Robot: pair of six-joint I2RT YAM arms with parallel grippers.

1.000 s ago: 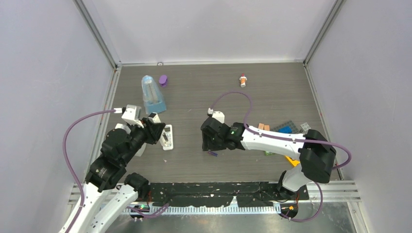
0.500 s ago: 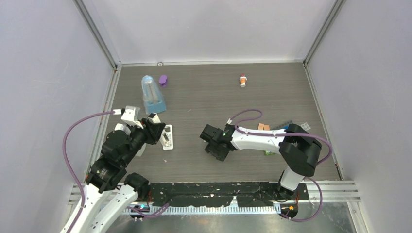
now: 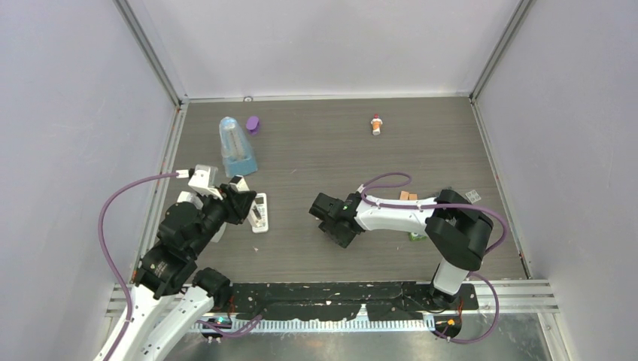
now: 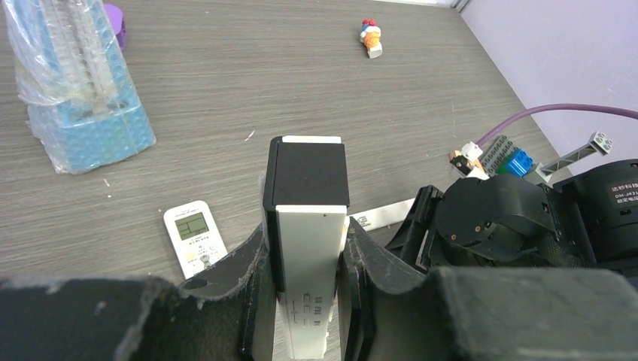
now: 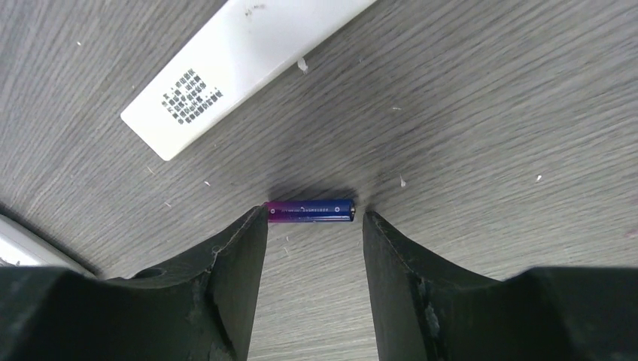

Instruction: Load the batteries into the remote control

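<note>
The remote control (image 4: 195, 239), a small white handset with a pale screen, lies on the table just beyond my left gripper (image 4: 305, 229); in the top view the remote (image 3: 259, 212) is beside that gripper (image 3: 239, 200). My left gripper is shut on a narrow white bar with a black tip (image 4: 308, 180), held above the table. My right gripper (image 5: 314, 226) is open and low over the table. A purple-blue battery (image 5: 309, 210) lies crosswise between its fingertips. In the top view the right gripper (image 3: 336, 226) hides this battery. No other battery shows.
A long white strip with a printed label (image 5: 241, 68) lies just beyond the battery, also in the left wrist view (image 4: 384, 213). A clear bag of blue parts (image 3: 235, 147), a purple cap (image 3: 253, 124) and a red, white and orange toy figure are at the back. Toy bricks (image 4: 505, 158) lie by the right arm.
My right gripper has come down over the purple battery, which showed beside it one second ago and is now covered in the top view. The left arm has not moved.
</note>
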